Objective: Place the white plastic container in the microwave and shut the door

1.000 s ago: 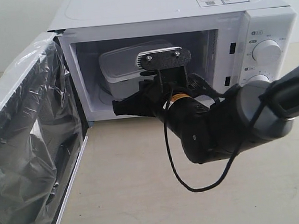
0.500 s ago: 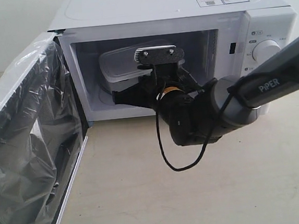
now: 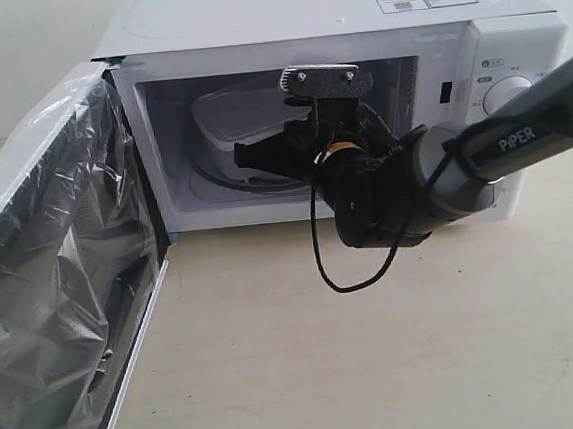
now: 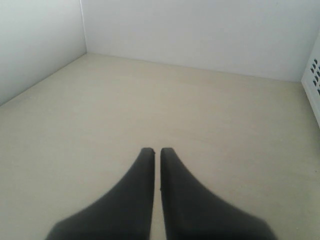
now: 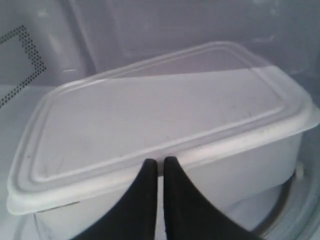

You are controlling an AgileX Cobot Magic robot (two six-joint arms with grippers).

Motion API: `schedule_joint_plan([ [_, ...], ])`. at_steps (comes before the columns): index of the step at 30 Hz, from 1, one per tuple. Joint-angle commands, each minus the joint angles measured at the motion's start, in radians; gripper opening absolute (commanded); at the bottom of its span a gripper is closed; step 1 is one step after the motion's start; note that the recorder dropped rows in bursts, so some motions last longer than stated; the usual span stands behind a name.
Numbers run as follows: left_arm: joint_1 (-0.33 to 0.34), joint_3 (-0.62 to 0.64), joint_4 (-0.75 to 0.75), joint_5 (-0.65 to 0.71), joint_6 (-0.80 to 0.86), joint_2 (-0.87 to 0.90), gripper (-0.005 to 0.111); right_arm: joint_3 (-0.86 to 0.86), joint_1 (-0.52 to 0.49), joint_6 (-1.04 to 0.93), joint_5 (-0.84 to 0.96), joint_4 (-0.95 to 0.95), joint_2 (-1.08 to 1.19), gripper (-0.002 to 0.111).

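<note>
Microwave (image 3: 309,12) sits toward the bench's (image 3: 279,356) back edge. Door (image 3: 61,274) is wide open, swung out to the front-left, film crinkled over it. Container (image 3: 228,119) is inside the cavity, lid on, over the turntable (image 3: 214,186). Right gripper (image 5: 160,162) is reached into the cavity with fingers pinched nearly together, nothing between them, tips right at the container's lid rim; can't tell if they touch it. Left gripper (image 4: 157,150) is also pinched narrow and empty, over bare bench beside the microwave's vented side.
</note>
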Motion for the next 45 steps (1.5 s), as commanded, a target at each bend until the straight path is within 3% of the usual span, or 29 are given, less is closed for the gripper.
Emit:
schedule_joint_plan([
  [1,0.003,0.003,-0.005,0.000,0.005,-0.003,0.004,-0.009,-0.009,0.011,0.040,-0.007,-0.001,0.000],
  [10,0.003,0.003,-0.005,0.000,0.005,-0.003,0.004,0.110,0.019,-0.005,-0.020,0.072,-0.092,0.000],
  [24,0.003,0.003,-0.005,0.000,0.005,-0.003,0.004,0.604,0.190,-0.028,-0.187,0.159,-0.417,0.000],
  [30,0.000,0.003,-0.003,0.000,0.005,-0.003,0.004,0.805,0.189,0.007,-0.115,0.150,-0.628,0.000],
  [33,-0.089,0.003,-0.002,-0.004,0.005,-0.003,0.004,0.856,0.189,0.007,-0.025,0.108,-0.763,0.000],
  [36,-0.121,0.003,-0.002,-0.004,0.005,-0.003,0.004,0.861,0.189,-0.005,0.069,0.086,-0.888,0.000],
  [45,-0.126,0.003,-0.002,-0.004,0.005,-0.003,0.004,0.861,0.189,-0.120,0.300,0.073,-1.189,0.000],
])
